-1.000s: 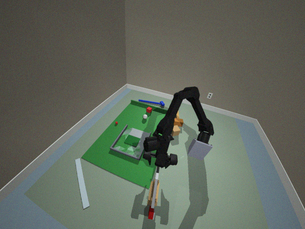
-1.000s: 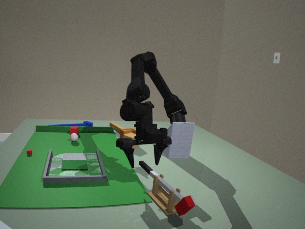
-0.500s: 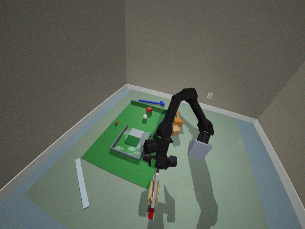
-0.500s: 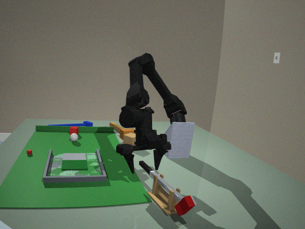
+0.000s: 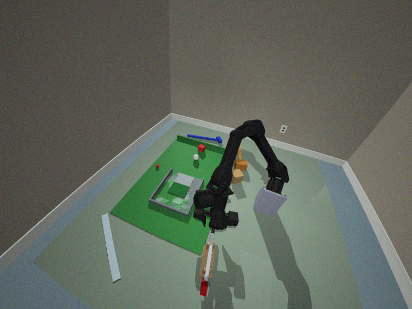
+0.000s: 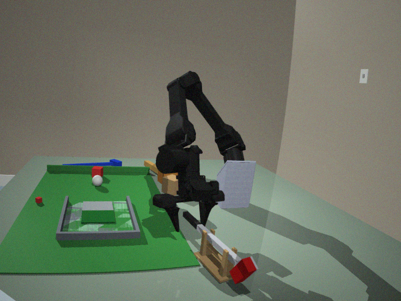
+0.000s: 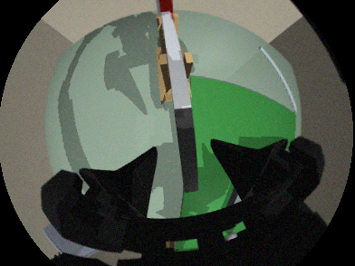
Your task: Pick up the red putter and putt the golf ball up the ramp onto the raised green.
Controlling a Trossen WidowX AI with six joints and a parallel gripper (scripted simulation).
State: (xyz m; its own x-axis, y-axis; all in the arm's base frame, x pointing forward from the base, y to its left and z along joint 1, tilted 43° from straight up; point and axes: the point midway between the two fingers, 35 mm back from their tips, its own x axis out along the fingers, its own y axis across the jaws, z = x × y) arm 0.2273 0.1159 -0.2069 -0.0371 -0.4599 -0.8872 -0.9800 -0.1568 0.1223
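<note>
The red putter [image 5: 209, 259] [image 6: 221, 244] [image 7: 181, 86] rests tilted on a wooden stand [image 6: 212, 267], its red head low at the front and its black handle pointing back and up. My gripper [image 6: 190, 227] [image 7: 184, 146] is open and points down at the handle. In the wrist view the handle lies between the fingers, with gaps on both sides. The white golf ball [image 5: 196, 157] [image 6: 97, 180] sits on the green mat [image 5: 133, 206] [image 6: 32, 256]. The grey-walled enclosure [image 5: 169, 206] [image 6: 97, 234] has a grey slab [image 5: 183, 178] [image 6: 97, 205] and green surfaces inside.
A red cube [image 5: 201, 148] [image 6: 96, 171] is behind the ball; a smaller red cube [image 5: 157, 165] [image 6: 38, 199] is at the mat's left. A blue putter [image 5: 203, 137] lies at the back. Wooden blocks [image 5: 237, 176] [image 6: 170, 184] and a lilac box [image 5: 269, 201] [image 6: 238, 184] stand near the arm.
</note>
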